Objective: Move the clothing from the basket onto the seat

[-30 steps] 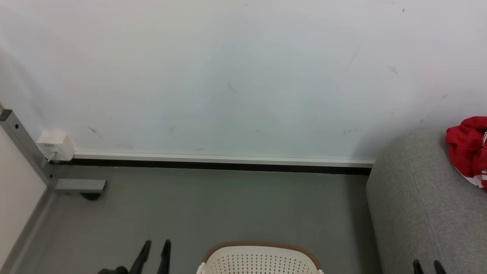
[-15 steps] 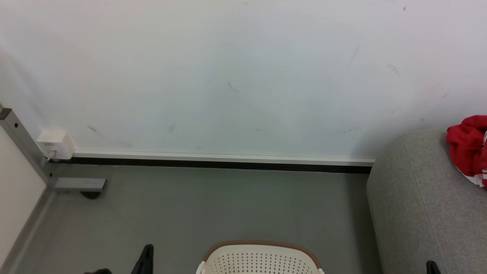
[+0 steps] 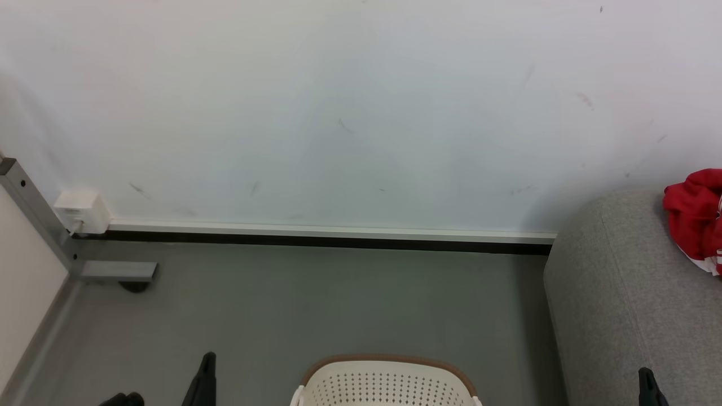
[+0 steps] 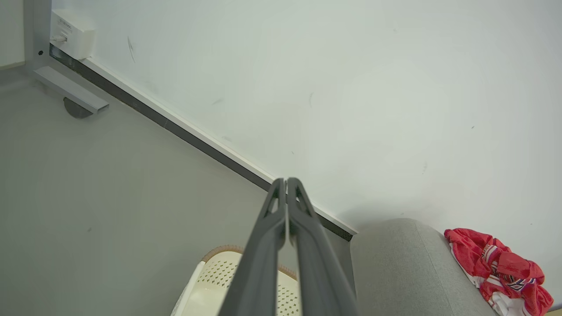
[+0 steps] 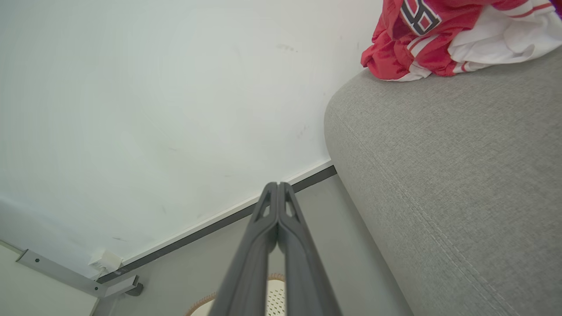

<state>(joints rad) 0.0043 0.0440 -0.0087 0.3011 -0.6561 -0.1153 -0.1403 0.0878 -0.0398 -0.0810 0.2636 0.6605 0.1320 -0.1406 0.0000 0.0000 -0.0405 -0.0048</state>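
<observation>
Head view, bottom edge: one basket (image 3: 386, 383), cream plastic, oval, pierced with rows of small holes, with a brown woven-look rim. Its inside is cut off from sight. It stands on the floor (image 3: 316, 304), smooth and grey, beside one sofa (image 3: 615, 316) of coarse-woven grey cloth with a rounded end.

On the sofa top, by the wall (image 3: 338, 113) and well apart from the basket, lies one bunched heap of clothing (image 3: 694, 217). It is glossy red fabric with white stripes and trim; how many garments make it up I cannot tell.

Two grippers, each with two long, dark, tapering fingers:
- Left gripper (image 4: 286, 181): fingers pressed together, clenched on nothing, left of the basket.
- Right gripper (image 5: 278, 184): likewise clenched and empty, near the sofa's end.

One white box (image 3: 82, 210) low on the wall. One grey metal post (image 3: 31, 208).
</observation>
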